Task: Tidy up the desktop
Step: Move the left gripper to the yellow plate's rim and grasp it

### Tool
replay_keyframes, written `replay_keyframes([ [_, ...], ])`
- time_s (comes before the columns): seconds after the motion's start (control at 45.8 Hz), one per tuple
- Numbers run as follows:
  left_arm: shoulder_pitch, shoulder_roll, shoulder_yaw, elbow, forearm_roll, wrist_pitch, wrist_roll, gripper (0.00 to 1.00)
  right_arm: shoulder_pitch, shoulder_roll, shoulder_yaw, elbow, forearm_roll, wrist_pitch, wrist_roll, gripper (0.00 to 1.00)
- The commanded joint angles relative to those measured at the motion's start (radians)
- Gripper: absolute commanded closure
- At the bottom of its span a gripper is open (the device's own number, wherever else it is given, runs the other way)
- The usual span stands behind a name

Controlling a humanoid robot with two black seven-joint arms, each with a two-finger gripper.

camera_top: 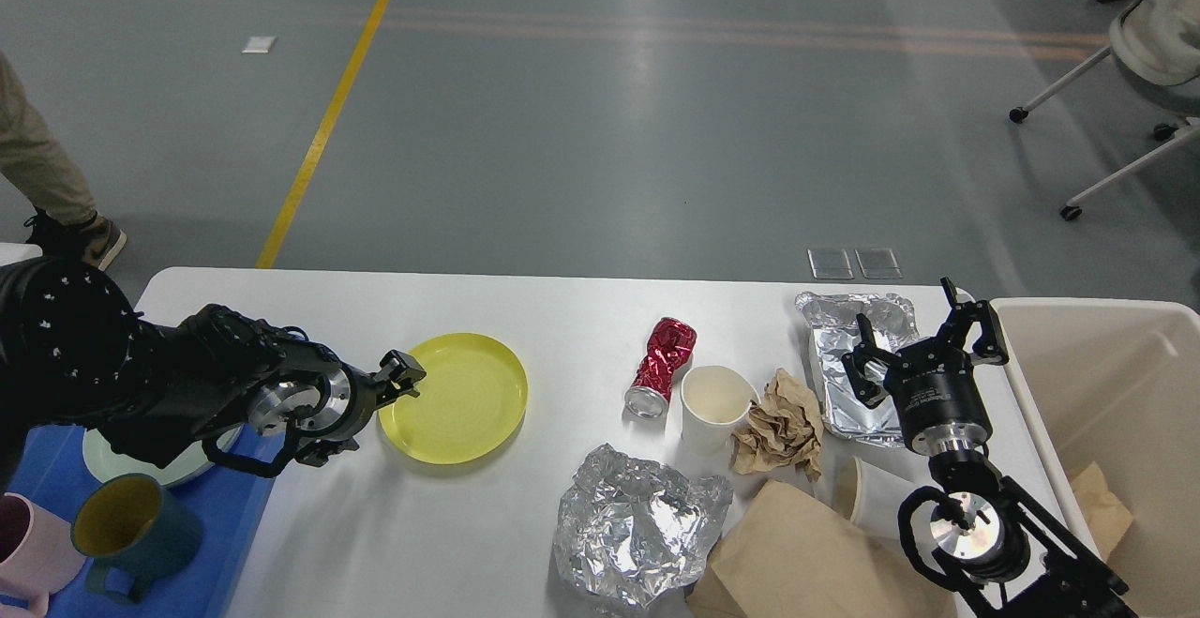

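Head view looks down on the white worktop [581, 318], which fills the lower middle of the picture and carries a mix of dishes and rubbish. The left hand [405, 381] sits at the near-left rim of the yellow plate [455, 397]; its fingers are wide open at the rim, so they do not pinch it. That position suits carrying the plate to the blue tray [225, 515] just beside it, where a pale plate [159, 468], a teal mug [131, 529] and a pink mug [28, 548] already sit, so reusable dishes seem to gather on the left.

The right hand [923, 341] hovers with its fingers spread wide and holds nothing. It hangs over the foil tray [853, 355], next to the beige bin [1106, 393], which stands off the right edge and already holds a brown scrap, so rubbish likely goes there. Waiting between are the crushed red can [661, 367], an upright paper cup [712, 404], crumpled brown paper [778, 426], a crumpled foil sheet [637, 524], a paper bag [797, 557] and a tipped cup [872, 496].
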Motion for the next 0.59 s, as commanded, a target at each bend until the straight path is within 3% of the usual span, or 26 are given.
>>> replay_keyframes([
  [0.0,0.030,0.000,-0.001,0.018,0.003,0.004,-0.008,0.05,0.000,0.000,0.000,0.000,-0.001,0.000,0.000,0.00],
  [0.284,0.074,-0.014,-0.049,0.069,0.089,0.008,-0.011,0.06,0.000,0.000,0.000,0.000,-0.001,0.000,0.000,0.00],
  [0.568,0.117,-0.020,-0.064,0.099,0.164,0.013,-0.011,0.20,0.000,0.000,0.000,0.000,-0.001,0.000,0.000,0.00],
])
